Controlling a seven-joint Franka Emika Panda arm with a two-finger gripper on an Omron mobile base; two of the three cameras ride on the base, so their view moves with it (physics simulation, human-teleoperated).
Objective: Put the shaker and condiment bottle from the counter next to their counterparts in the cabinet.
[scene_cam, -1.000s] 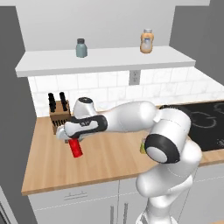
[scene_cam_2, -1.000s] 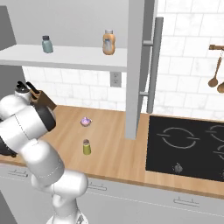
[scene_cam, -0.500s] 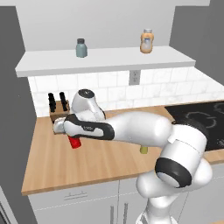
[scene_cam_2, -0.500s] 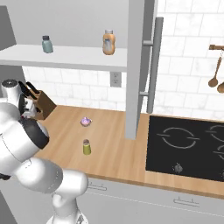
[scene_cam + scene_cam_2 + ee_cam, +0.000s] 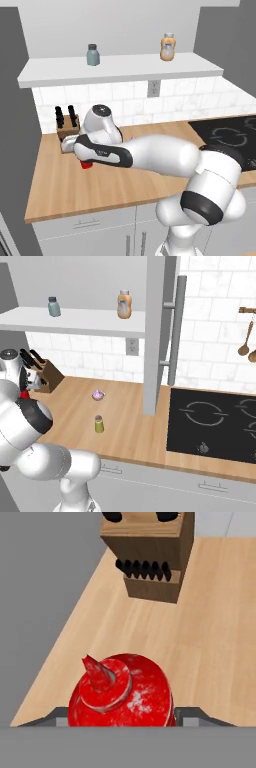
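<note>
Compared with half a second earlier, we find the arm stretched further left along the counter (image 5: 75,192) and the gripper (image 5: 80,157) nearer the knife block (image 5: 66,131); the bottle it carries has travelled with it. The shaker, the shelf items and the camera positions are unchanged.

The condiment bottle (image 5: 122,692) sits between the fingers in the hand view: glossy red plastic, rounded shoulder, tapered nozzle leaning to one side, whitish scuffing on the shoulder. A grey finger (image 5: 192,714) lies against each flank, so we record the jaws as pinching the bottle. In the left base view only a red sliver shows under the hand, low over the wood; we cannot tell whether it touches the surface.

The shaker (image 5: 99,424), a small olive-yellow cylinder with a grey cap, stands upright mid-counter, near a small pink-purple object (image 5: 98,394).

On the cabinet (image 5: 120,70) shelf, a flat white board, the grey-teal shaker (image 5: 93,55) with dark cap and the squat orange-tan bottle (image 5: 168,47) stand well apart. Its white label carries no legible writing.

The counter is light wood grain; the knife block is wooden with dark handles.
</note>
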